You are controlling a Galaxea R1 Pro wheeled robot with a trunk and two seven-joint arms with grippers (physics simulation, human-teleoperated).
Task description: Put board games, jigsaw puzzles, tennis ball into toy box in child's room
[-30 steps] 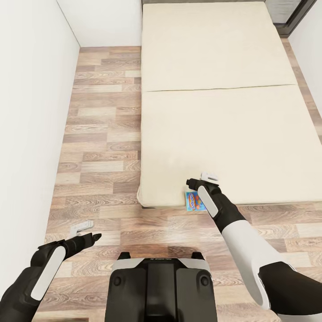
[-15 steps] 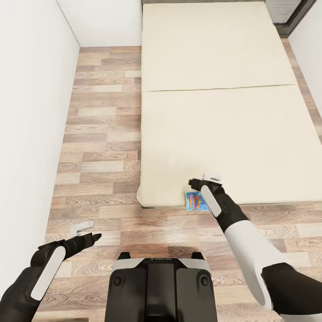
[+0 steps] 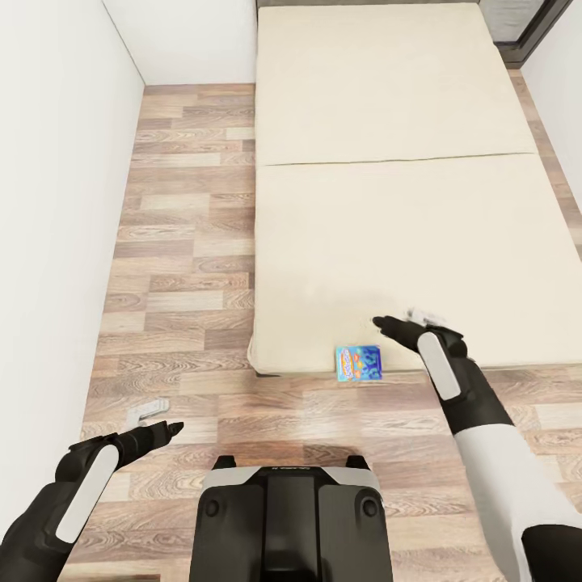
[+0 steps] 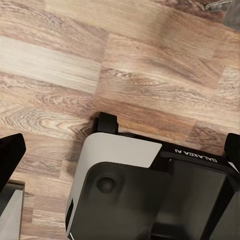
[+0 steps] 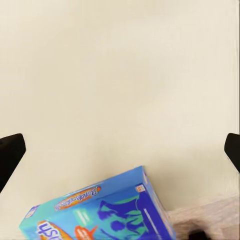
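One toy in sight at this stop beside the wide beige bed (image 3: 388, 162): a small blue printed cardboard board game (image 3: 358, 363), lying at the mattress's near edge and jutting partly past it over the wood-plank floor (image 3: 186, 242).

Poised over the mattress just beside that box, the right hand (image 3: 398, 323) — fingers spread wide apart and empty, not touching the game; in the right wrist view, box (image 5: 100, 212) low between the two dark fingertips (image 5: 10, 155), beige mattress (image 5: 120, 75) beyond. Likely lined up for a pick from the overhanging edge, where fingers can close on the box's sides.

Parked low over the planks near the white wall (image 3: 48, 202), the left hand (image 3: 153, 422), open and holding nothing, seemingly kept clear of the reach; robot's own grey base (image 4: 150, 195) under it in the left wrist view.
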